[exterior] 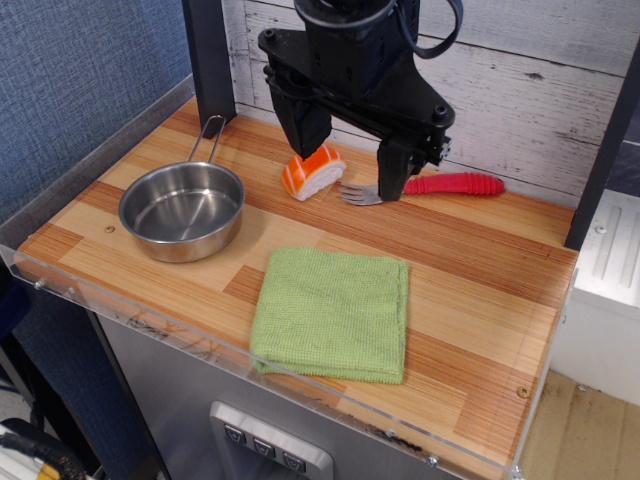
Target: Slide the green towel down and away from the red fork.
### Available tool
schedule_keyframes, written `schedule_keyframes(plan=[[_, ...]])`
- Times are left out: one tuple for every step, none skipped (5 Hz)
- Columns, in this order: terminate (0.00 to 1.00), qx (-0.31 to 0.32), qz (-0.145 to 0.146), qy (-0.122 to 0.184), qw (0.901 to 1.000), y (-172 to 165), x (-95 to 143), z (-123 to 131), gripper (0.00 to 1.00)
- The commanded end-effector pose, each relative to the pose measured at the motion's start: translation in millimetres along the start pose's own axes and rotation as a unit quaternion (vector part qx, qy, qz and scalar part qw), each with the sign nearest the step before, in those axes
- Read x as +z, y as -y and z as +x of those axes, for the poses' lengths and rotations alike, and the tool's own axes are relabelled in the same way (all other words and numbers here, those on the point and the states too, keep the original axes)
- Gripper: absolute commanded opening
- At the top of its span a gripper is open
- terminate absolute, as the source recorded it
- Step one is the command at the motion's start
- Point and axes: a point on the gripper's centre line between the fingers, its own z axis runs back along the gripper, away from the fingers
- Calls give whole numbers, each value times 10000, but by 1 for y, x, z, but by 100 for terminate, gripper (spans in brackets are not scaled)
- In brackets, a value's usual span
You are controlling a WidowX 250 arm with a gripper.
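View: observation.image, the only camera, looking down at the desk (pixel 470 250) from its front edge.
Green towel: the green towel (pixel 333 312) lies flat and folded at the front of the desk, its near edge just beside the clear front lip.
Red fork: the red fork (pixel 435 186) lies at the back near the wall, tines pointing left, handle to the right, partly hidden behind one finger.
Gap between them: a broad strip of bare wood separates towel and fork; they are well apart, not touching.
Progress: judged from how things lie, the towel already sits down and away from the fork, so the slide looks done or nearly done. Little room is left in front before the lip, so any further pull would be small.
Fingers: the gripper (pixel 350 150) hangs at the back of the desk with its fingers (pixel 392 170) apart and holding nothing; one dark finger stands over the fork's neck, the other in front of the sushi piece (pixel 313 171).
Towel relative to fingers: the towel is toward the front of the desk from the fingers, clear of them, with bare wood between.
Other things: a steel pan (pixel 183 209) sits at the left, empty, apart from the towel.
What remains: likely only to leave the towel where it lies.
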Motion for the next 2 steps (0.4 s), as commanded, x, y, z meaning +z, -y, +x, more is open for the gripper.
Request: schedule_keyframes(plan=[[0, -4, -11, 172, 9999, 1, 10, 2, 100], [100, -4, -11, 172, 9999, 1, 10, 2, 100]])
